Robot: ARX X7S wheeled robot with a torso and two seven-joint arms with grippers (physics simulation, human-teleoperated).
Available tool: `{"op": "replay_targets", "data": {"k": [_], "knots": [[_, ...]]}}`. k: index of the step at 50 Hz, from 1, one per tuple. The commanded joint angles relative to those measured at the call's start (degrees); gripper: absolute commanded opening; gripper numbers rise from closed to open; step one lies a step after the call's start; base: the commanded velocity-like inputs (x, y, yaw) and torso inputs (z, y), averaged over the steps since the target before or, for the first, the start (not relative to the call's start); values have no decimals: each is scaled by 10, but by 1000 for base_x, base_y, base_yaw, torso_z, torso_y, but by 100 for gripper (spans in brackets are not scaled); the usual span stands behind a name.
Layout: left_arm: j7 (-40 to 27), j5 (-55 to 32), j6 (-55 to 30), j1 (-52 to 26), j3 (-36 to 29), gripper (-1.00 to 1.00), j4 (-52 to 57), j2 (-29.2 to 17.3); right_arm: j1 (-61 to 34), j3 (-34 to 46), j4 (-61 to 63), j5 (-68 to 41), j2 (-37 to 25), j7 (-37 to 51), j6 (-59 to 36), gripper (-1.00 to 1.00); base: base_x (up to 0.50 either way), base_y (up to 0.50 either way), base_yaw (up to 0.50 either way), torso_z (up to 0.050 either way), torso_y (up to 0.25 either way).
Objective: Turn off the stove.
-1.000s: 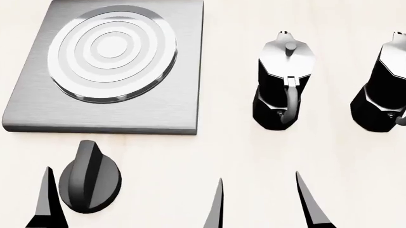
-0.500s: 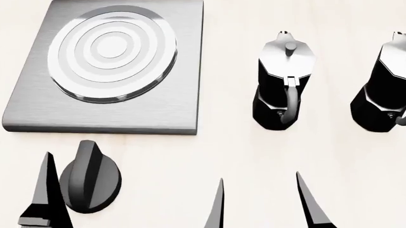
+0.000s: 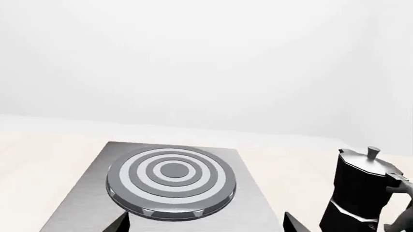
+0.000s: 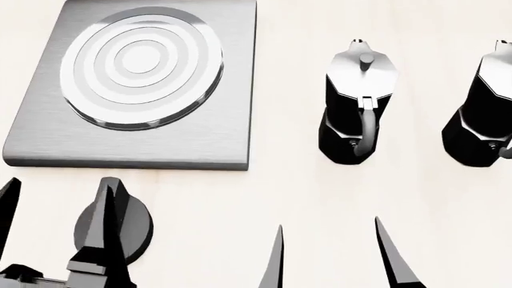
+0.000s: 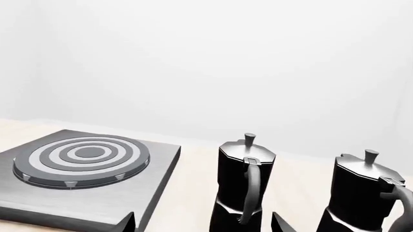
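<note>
Two sets of jaws are mine, and the left gripper (image 4: 60, 207) is the one that matters: its jaws stand spread, one finger (image 4: 8, 207) to the left of the knob (image 4: 132, 231) and the other finger (image 4: 104, 240) over the knob's raised bar, so the bar is not yet between them, though I cannot tell whether anything is touching. The knob sits on the pale surface (image 4: 280, 180), just in front of the stove (image 4: 232, 138) plate's near edge. Its bar runs roughly toward and away from me, tilted a little. My judgement is that I need to shift right, so that the bar ends up between my fingers, before closing and twisting. To the right of the knob, my right gripper (image 4: 328, 252) hangs with jaws apart, holding nothing, well off from the knob and plainly the farther hand. Further right, beyond the stove's right edge, stand two moka pots (image 4: 356, 108), apart from everything I need.
</note>
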State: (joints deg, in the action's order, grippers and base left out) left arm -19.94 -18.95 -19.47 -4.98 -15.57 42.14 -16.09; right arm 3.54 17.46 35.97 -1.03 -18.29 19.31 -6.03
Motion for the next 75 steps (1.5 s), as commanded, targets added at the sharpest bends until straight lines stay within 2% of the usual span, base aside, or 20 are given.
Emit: {"op": "replay_targets", "data": {"k": [1,38,75], "knots": [[22,19,22,-31,-10,100,-99,25,-3,-14,-7,5,9,-13,4,100,0,0,0,0,0],[-1,61,82,-52,-14,100,-253,33,-4,-8,-6,-1,2,-7,6,100,0,0,0,0,0],[-11,60,97,-71,-15,100,-313,33,-5,-2,-6,-8,-5,-1,8,100,0,0,0,0,0]]}}
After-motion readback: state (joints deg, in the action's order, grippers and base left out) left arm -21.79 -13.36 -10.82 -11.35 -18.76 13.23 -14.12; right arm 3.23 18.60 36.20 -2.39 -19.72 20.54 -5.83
